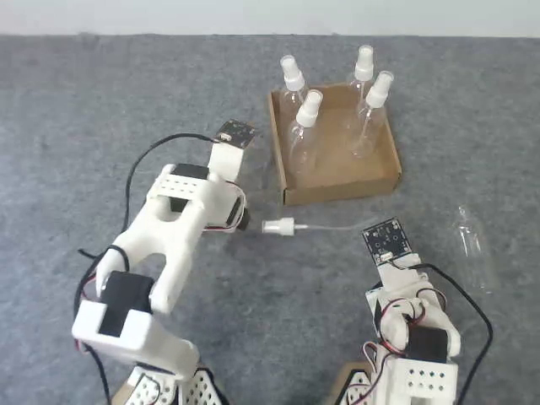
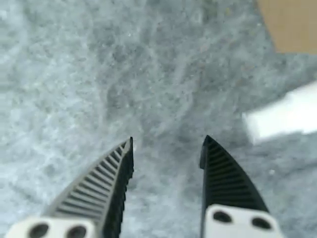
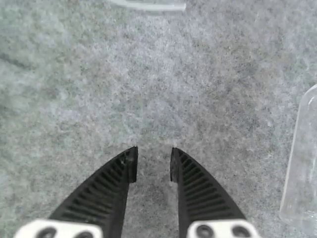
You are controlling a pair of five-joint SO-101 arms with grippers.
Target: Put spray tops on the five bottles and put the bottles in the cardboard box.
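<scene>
A loose white spray top (image 1: 278, 226) lies on the grey carpet in front of the cardboard box (image 1: 337, 187), its thin tube (image 1: 333, 227) trailing to the right. In the left wrist view the spray top (image 2: 282, 119) is a white blur just beside my open left gripper (image 2: 167, 144), which holds nothing. A clear uncapped bottle (image 1: 471, 245) lies on its side at the right. My right gripper (image 3: 153, 152) hovers over bare carpet, slightly open and holding nothing, with the bottle (image 3: 302, 163) off to one side and the tube (image 3: 148, 5) ahead.
Several bottles with white spray tops (image 1: 305, 126) stand upright inside the box. A corner of the box (image 2: 292, 25) shows in the left wrist view. The left arm (image 1: 181, 219) reaches in from the front left; the right arm (image 1: 405, 321) sits at the front right.
</scene>
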